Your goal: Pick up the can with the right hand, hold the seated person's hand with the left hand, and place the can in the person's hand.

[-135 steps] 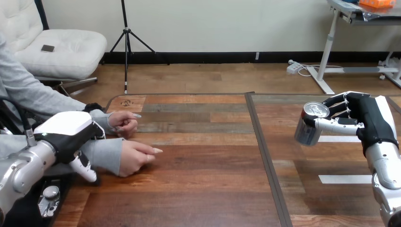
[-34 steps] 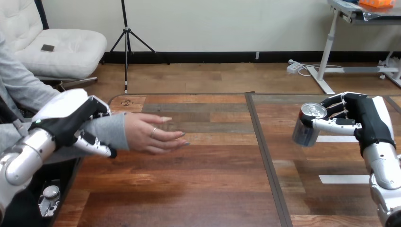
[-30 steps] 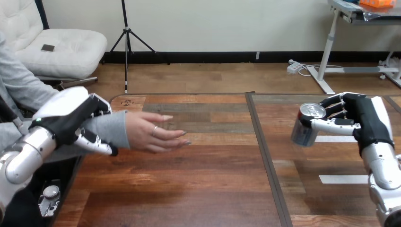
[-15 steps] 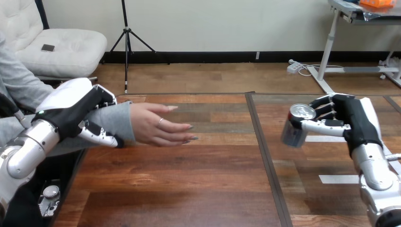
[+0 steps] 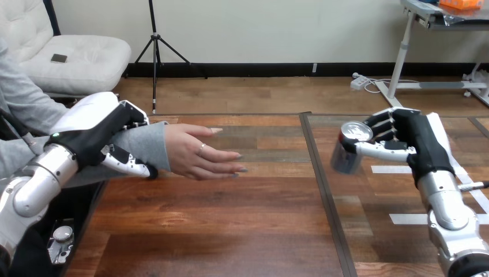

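Left hand [image 5: 95, 131] is at the left edge of the desk [image 5: 230, 231], fingers and thumb curled round the person's sleeved wrist. The person's hand [image 5: 202, 153] reaches right over the left half of the desk, open, fingers straight. Right hand [image 5: 412, 135] is over the right half, closed round the can [image 5: 344, 156]. Can is off the desk, nearly upright, top facing up, well apart from the person's hand.

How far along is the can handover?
Done: can lifted, the right hand curled round it. In hand: the left hand grips the person's wrist, the person's hand open. Left: the can, apart from that hand, is not yet placed in it.
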Action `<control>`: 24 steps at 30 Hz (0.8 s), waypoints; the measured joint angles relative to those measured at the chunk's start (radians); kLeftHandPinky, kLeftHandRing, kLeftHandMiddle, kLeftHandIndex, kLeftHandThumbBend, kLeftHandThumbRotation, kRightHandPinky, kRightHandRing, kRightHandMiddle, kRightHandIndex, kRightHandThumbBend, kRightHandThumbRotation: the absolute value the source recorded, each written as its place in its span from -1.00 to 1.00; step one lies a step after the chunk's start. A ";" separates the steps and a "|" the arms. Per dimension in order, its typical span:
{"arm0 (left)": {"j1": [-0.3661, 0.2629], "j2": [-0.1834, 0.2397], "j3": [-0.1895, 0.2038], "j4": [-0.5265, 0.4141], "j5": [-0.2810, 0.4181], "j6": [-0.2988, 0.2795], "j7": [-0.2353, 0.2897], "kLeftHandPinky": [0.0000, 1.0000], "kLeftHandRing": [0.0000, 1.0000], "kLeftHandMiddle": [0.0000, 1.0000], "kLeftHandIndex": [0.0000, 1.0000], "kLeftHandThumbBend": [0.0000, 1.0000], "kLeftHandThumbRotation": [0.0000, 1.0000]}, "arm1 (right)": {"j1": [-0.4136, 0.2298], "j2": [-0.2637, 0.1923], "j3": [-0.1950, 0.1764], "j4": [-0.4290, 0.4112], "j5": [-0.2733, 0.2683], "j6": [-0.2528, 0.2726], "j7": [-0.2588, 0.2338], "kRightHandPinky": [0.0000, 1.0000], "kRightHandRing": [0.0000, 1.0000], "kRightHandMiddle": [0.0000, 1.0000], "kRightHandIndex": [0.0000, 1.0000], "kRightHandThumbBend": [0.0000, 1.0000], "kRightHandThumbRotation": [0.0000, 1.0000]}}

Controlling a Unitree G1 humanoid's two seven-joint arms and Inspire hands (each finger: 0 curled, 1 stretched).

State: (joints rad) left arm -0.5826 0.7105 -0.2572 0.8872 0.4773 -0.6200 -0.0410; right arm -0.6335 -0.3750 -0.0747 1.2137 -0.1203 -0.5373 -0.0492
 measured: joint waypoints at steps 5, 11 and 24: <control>0.005 -0.005 0.001 -0.005 0.000 0.000 -0.010 -0.72 -0.61 -0.47 -0.37 0.49 -1.00 | -0.002 0.011 0.000 -0.010 0.000 -0.001 0.000 -0.30 -0.26 -0.16 -0.15 0.62 -1.00; 0.011 -0.009 0.001 -0.010 0.000 0.000 -0.025 -0.72 -0.61 -0.46 -0.37 0.50 -1.00 | -0.003 0.023 0.000 -0.019 0.000 -0.001 0.005 -0.33 -0.28 -0.17 -0.14 0.63 -1.00; 0.018 -0.017 0.001 -0.017 -0.001 0.002 -0.082 -0.64 -0.52 -0.37 -0.32 0.55 -1.00 | -0.004 0.032 0.000 -0.032 0.000 -0.001 0.011 -0.32 -0.28 -0.17 -0.15 0.64 -1.00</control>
State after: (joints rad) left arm -0.5649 0.6939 -0.2558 0.8704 0.4765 -0.6176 -0.1226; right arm -0.6372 -0.3428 -0.0746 1.1813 -0.1199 -0.5384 -0.0382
